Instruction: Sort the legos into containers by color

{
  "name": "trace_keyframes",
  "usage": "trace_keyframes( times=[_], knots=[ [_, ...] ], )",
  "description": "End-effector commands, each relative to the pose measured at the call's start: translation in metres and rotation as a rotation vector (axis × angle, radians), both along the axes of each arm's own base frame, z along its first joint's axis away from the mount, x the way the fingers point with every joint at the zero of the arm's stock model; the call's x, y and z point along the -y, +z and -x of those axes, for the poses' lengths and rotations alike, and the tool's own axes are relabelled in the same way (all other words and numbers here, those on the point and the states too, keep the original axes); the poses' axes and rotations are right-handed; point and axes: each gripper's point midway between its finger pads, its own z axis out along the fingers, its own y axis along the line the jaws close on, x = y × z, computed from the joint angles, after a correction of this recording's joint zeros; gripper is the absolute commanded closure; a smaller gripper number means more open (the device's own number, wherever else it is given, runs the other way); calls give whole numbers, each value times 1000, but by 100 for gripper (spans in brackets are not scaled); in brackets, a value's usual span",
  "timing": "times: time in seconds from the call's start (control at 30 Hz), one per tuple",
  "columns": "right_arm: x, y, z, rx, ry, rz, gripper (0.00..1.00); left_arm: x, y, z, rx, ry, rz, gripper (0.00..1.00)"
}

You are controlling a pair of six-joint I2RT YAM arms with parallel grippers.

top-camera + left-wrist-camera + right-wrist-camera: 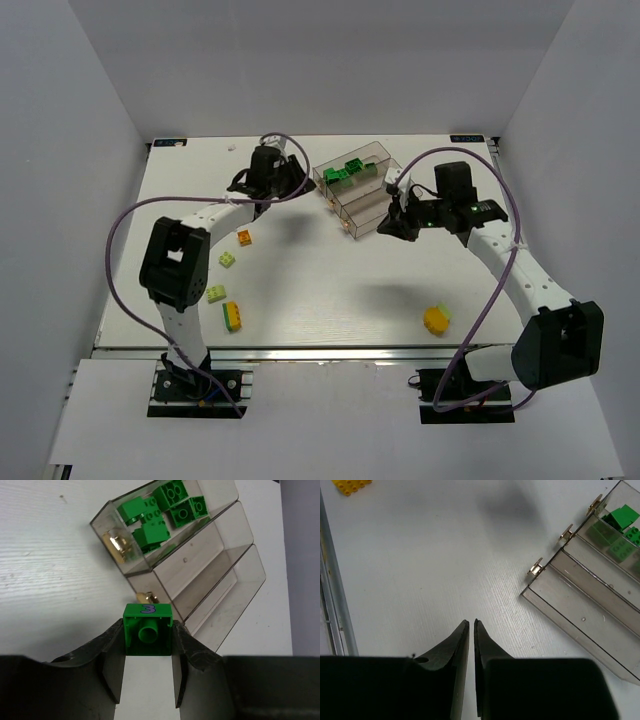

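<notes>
White fine-grained table (330, 290). Boxy tray (365, 205), clear brownish plastic, three troughs. One end trough holds studded green bricks (160, 510). The left gripper (148, 635) is clamped on a glossy green brick (148, 612) marked 3, near the tray's end. The right gripper (471, 625) has jaws together, empty. A yellow brick (436, 318) lies loose on the table.

Top external: high above and behind the arm bases, facing down and forward; distant, with the whole table (330, 290) visible.
Left wrist: close, looking down past its own fingers (107, 652) onto the containers (210, 567) near the table's far edge.
Right wrist: close, facing down beside the containers' near end.
Shared: the containers, in all three views.
</notes>
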Motion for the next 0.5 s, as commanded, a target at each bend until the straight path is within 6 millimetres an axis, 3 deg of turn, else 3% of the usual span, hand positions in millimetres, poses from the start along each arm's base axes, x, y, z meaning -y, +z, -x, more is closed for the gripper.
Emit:
trace_keyframes(
  times=[0.0,0.07,0.13,0.2,0.33,0.47],
  knots=[
    [4,8,1,23,-18,-12,86,21,32,-22,67,-3,85,77],
    [6,6,1,16,-23,-11,85,28,41,-31,83,2,107,77],
    [7,4,1,8,-28,-9,85,34,31,-37,68,2,110,76],
    [6,4,1,6,-27,-11,85,41,37,-44,80,0,128,75],
    [7,2,0,-4,-31,-14,85,55,21,-53,55,-9,130,74],
    [7,0,-1,-13,-35,-15,84,69,21,-62,58,-18,137,72]
  ],
)
